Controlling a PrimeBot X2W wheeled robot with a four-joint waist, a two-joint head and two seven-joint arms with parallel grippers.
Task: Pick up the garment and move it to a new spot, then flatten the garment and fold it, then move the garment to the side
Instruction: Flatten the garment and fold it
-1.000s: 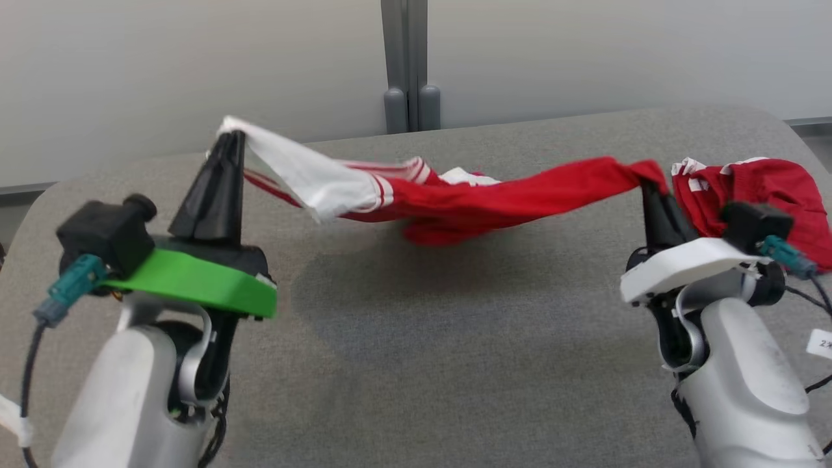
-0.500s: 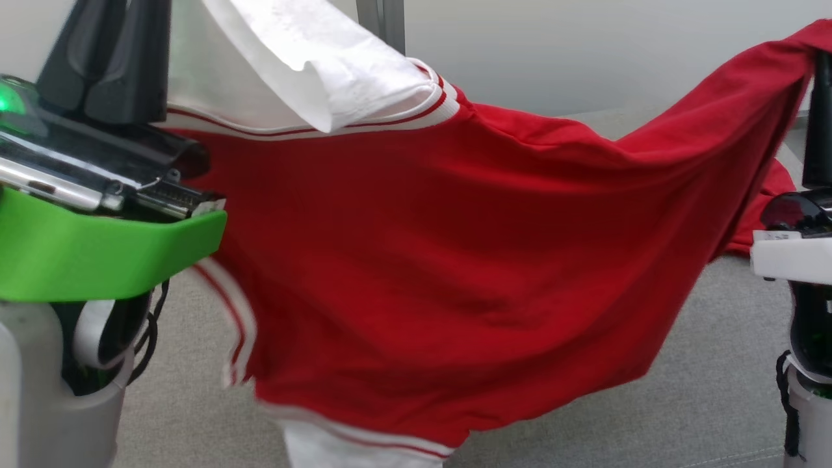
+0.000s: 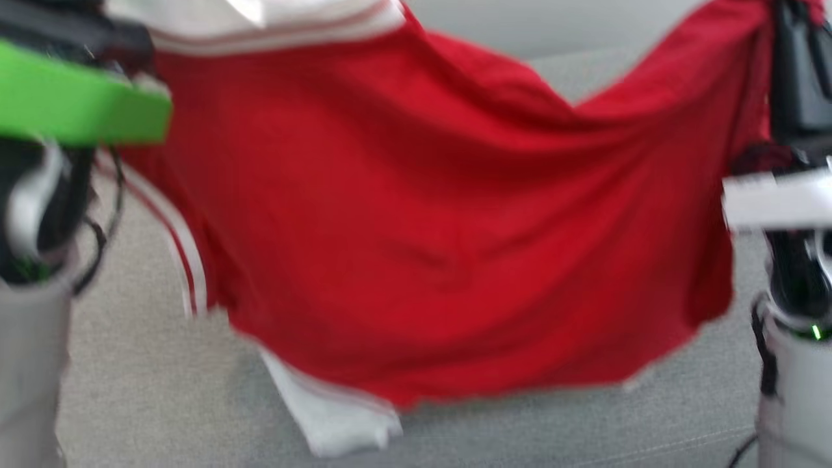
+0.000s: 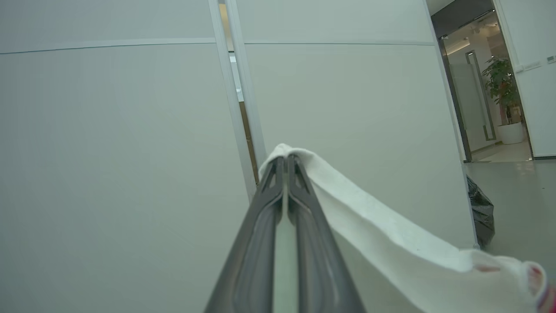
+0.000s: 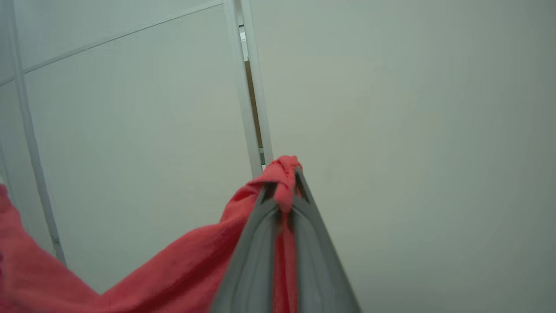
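Nearest the head camera, both forearms are held upright at the frame's edges, the left one ringed by a green plastic collar (image 3: 71,104) and the right one by a white collar (image 3: 773,201); both are blurred. The left pincer (image 4: 285,163) is shut tight on a white, towel-like edge of the garment (image 3: 422,227), which is folded over the tips of the long dark fingers and trails off to the lower right of the left wrist view. The right pincer (image 5: 284,174) is clamped on a bunched red corner, a twist of cloth being pinched between its fingers and poking out above the tips. Between the two pincers the garment is hung in the air as a broad red sheet, soft and matte, sagging along its top edge, with white-and-red striped trim and a white cuff dangling at the bottom. Whether the cuff touches the grey, felt-like surface (image 3: 149,390) below cannot be told. Beyond, pale smooth wall panels (image 4: 108,130) are divided by a light upright post, and a potted plant (image 4: 504,82) is seen far off through a doorway.
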